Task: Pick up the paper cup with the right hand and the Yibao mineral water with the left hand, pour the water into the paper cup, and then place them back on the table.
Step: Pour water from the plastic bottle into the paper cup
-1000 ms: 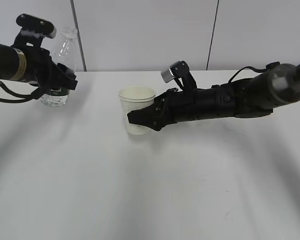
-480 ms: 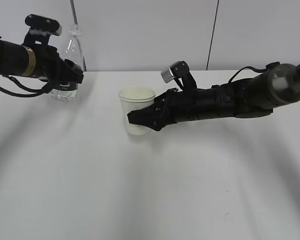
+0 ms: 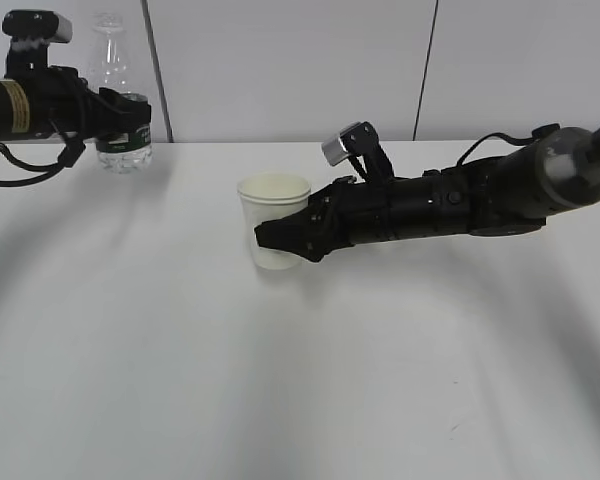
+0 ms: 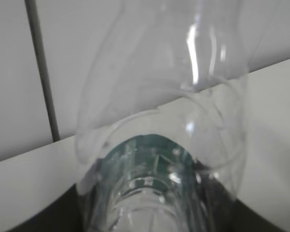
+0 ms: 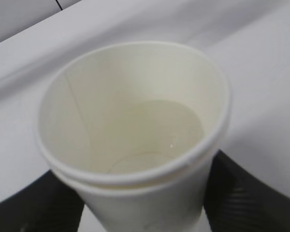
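The paper cup (image 3: 273, 195) is off-white and stands upright at the middle of the white table (image 3: 280, 380). My right gripper (image 3: 277, 242) is shut on its lower side, one finger on each flank. In the right wrist view the cup (image 5: 135, 121) holds some clear water between the black fingers (image 5: 241, 193). The Yibao mineral water (image 3: 115, 60) is upright at the far left by the table's back edge. My left gripper (image 3: 128, 125) is shut on its green label band. In the left wrist view the bottle (image 4: 159, 121) fills the frame and hides most of the gripper (image 4: 154, 215).
A white panelled wall (image 3: 280, 70) with dark seams stands right behind the table's back edge. A small dark scuff mark (image 3: 453, 430) lies on the table at the front right. The right arm (image 3: 460, 200) stretches low across the right half of the table.
My left arm has moved up and to the left with the bottle, turning it from tilted to upright. The right arm and the cup have not moved.
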